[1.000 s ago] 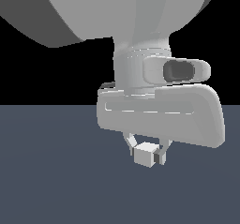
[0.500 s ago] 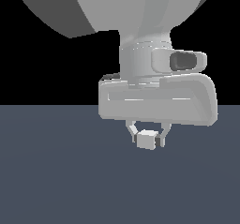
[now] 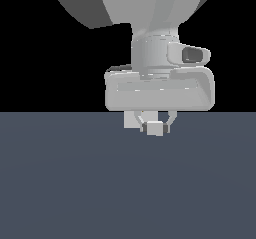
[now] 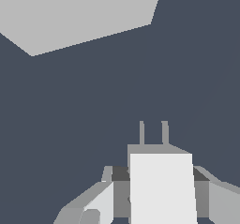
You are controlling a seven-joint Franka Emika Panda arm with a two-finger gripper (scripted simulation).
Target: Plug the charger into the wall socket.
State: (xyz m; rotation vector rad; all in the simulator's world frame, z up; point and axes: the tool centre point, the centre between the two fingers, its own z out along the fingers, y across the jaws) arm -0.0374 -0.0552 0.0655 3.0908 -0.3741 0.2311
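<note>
My gripper (image 3: pixel 154 127) hangs above the dark floor in the exterior view and is shut on the charger (image 3: pixel 155 128), a small white-grey cube held between the two fingers. In the wrist view the charger (image 4: pixel 161 185) fills the space between my fingers (image 4: pixel 101 204), and its two thin prongs (image 4: pixel 153 133) point away from the hand. A large flat light-grey slab (image 4: pixel 79 12) lies ahead of the prongs and off to one side. It may be the wall socket, but no orange-brown dots show on it. What may be the socket is partly visible behind the fingers in the exterior view.
The dark blue-grey floor (image 3: pixel 125 193) spreads under the hand in both views. The arm's large grey links (image 3: pixel 150 8) fill the upper part of the exterior view above the hand.
The hand, still holding the cube, has risen in the exterior view and levelled out from a tilt. It looks smaller now, so it has moved farther from that camera.
</note>
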